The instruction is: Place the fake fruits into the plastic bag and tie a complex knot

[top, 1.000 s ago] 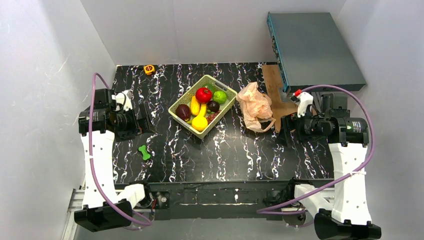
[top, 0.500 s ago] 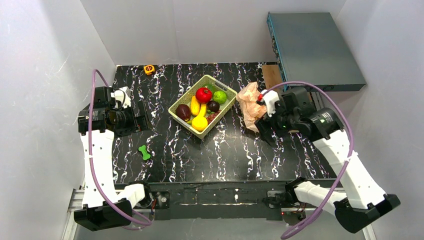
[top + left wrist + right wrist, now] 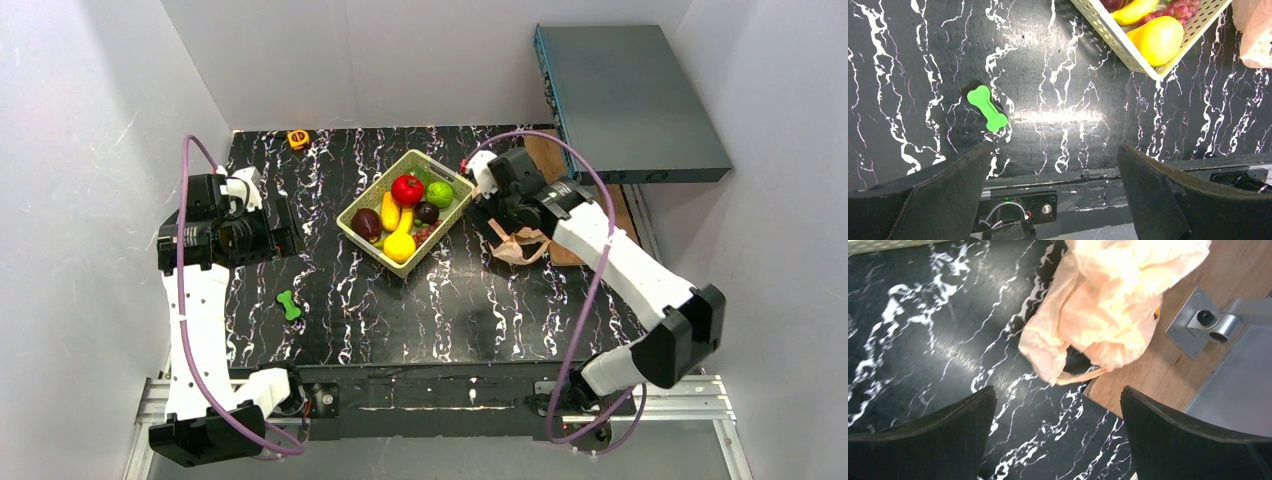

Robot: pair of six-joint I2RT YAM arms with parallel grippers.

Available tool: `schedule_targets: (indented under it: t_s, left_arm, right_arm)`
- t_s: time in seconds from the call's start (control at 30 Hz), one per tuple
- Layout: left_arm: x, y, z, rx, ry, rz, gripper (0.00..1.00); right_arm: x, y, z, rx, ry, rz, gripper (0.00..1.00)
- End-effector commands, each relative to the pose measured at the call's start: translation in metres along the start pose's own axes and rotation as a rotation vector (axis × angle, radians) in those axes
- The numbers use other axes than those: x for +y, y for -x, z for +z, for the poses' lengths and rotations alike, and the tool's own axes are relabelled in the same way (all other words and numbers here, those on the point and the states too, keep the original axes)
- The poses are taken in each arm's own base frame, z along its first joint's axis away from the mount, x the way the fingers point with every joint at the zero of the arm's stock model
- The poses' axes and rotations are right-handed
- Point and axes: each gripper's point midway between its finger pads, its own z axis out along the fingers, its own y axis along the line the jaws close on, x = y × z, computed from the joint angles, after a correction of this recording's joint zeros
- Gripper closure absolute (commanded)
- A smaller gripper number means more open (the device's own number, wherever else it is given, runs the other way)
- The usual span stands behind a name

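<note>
The fake fruits lie in a light green slotted basket (image 3: 372, 190): red apple (image 3: 407, 188), green lime (image 3: 439, 194), banana (image 3: 390, 211), yellow citrus (image 3: 399, 246), dark plum (image 3: 366, 223). The crumpled peach plastic bag (image 3: 1108, 300) lies right of the basket, partly on a wooden board; in the top view only its lower part (image 3: 520, 243) shows under my right arm. My right gripper (image 3: 1058, 394) is open and empty, hovering above the bag's near handle loop. My left gripper (image 3: 1055, 150) is open and empty, high over the table's left side (image 3: 285, 232).
A green bone-shaped toy (image 3: 987, 107) lies on the black marbled table at the front left (image 3: 290, 304). A yellow tape measure (image 3: 298, 138) sits at the back edge. A grey metal box (image 3: 630, 100) stands at the back right beside the wooden board (image 3: 1208, 370).
My right arm has swung from the right edge leftwards and away, and now reaches over the bag next to the basket. The left arm has barely moved.
</note>
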Motion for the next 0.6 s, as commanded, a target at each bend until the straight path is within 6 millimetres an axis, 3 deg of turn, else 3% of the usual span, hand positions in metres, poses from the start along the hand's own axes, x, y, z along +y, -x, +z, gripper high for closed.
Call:
schedule_targets:
  t_s: [0.0,0.17,0.37,0.5,0.57]
  left_arm:
    - [-0.004,0.005,0.0,-0.038,-0.033,0.04,0.02]
    - [-0.004,0.013,0.0,-0.063,-0.03,0.053,0.02]
    - [-0.006,0.028,-0.005,-0.138,-0.045,0.163,0.02]
    - [-0.01,0.04,-0.011,-0.211,-0.067,0.274,0.0]
    - [-0.02,0.037,-0.011,-0.201,-0.14,0.341,0.0]
  right_arm:
    - [-0.03,0.041,0.018,-0.08,-0.162,-0.002,0.0]
    - [-0.039,0.042,0.054,-0.008,-0.229,-0.063,0.0]
    - [-0.053,0.028,0.1,0.074,-0.238,-0.115,0.0]
    - [-0.044,0.02,0.123,0.097,-0.142,-0.14,0.0]
    - [-0.031,0.015,0.127,0.12,-0.061,-0.153,0.19]
